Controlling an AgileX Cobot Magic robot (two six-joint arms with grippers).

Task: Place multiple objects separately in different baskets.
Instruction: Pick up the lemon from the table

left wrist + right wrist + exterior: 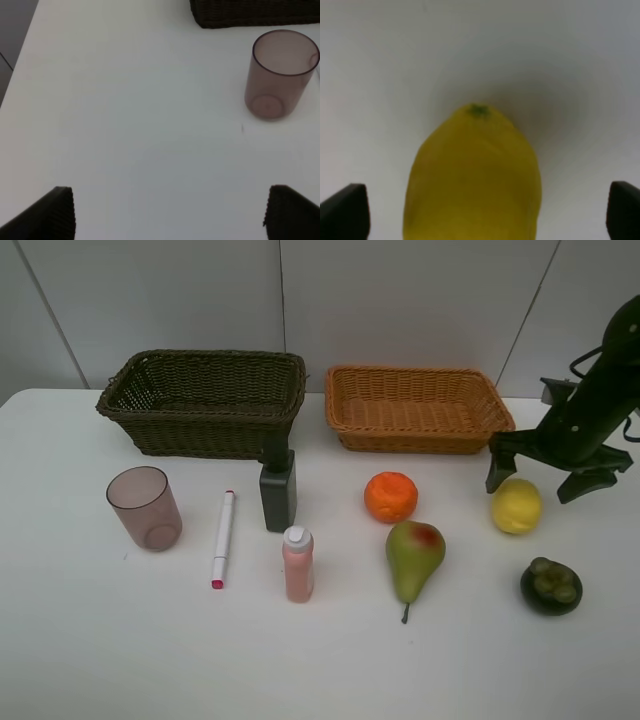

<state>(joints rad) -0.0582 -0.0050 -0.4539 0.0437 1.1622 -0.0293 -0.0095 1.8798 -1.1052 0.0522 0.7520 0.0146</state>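
Right end effector [531,488] released, fingers wide apart either side of lemon [516,508]; left end effector [170,212] released over desk [125,100] near cup [280,75].

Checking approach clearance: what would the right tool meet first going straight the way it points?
The lemon, centred in front of the open right tool; depth is unclear, but nothing else intervenes.

no readable text, labels or signs
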